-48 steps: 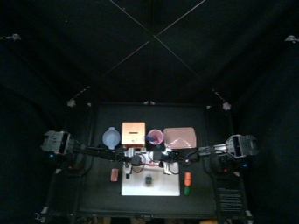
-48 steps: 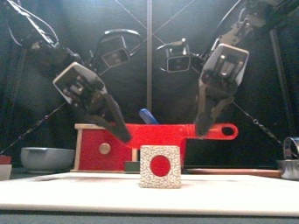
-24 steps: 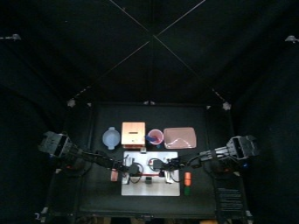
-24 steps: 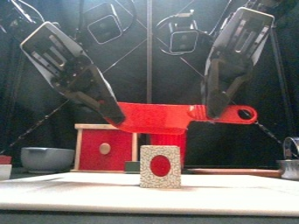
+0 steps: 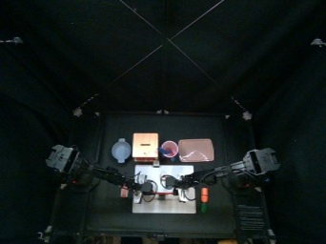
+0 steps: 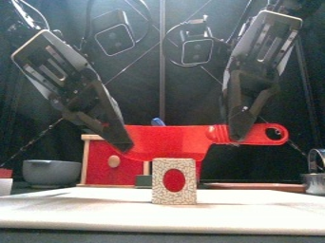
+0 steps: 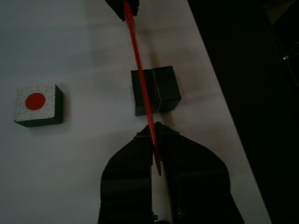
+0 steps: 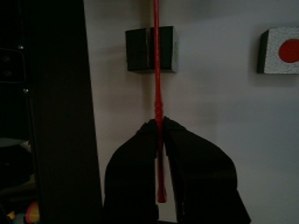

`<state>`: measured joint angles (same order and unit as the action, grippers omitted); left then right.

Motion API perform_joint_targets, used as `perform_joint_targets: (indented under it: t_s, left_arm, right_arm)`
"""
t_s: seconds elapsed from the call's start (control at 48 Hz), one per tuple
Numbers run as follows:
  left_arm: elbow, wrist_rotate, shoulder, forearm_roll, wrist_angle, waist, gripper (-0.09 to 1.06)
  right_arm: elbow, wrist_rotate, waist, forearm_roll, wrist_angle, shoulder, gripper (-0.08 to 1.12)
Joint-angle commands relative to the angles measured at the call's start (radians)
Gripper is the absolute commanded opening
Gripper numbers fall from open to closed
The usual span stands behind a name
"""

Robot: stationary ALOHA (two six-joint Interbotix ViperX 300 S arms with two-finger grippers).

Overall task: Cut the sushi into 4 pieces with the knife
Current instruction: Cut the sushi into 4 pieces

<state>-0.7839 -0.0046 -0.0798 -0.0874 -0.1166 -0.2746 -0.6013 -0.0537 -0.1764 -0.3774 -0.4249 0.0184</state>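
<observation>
White board [image 5: 166, 202] below; both jaws clamped on red knife [image 6: 178, 138] ends, blade over sushi block [image 7: 155, 90].

I work inside a booth closed in by black cloth. The back curtain [image 5: 163, 57] hangs plain and dark behind my small black table [image 5: 105, 126], which is square and stands in the middle of the booth. The left curtain [image 5: 29, 143] and the right curtain [image 5: 300, 143] close the sides. The light is low, and the folds barely show.
</observation>
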Motion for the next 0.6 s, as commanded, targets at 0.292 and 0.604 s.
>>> perform_joint_targets:
  t_s: [0.292, 0.604]
  left_arm:
    - [0.003, 0.005, -0.018, -0.031, 0.006, -0.021, 0.41]
    - [0.003, 0.002, -0.071, -0.031, 0.017, -0.018, 0.41]
  right_arm:
    - [0.018, -0.003, -0.012, -0.002, 0.002, 0.012, 0.23]
    - [0.020, -0.003, -0.018, -0.008, 0.008, 0.060, 0.23]
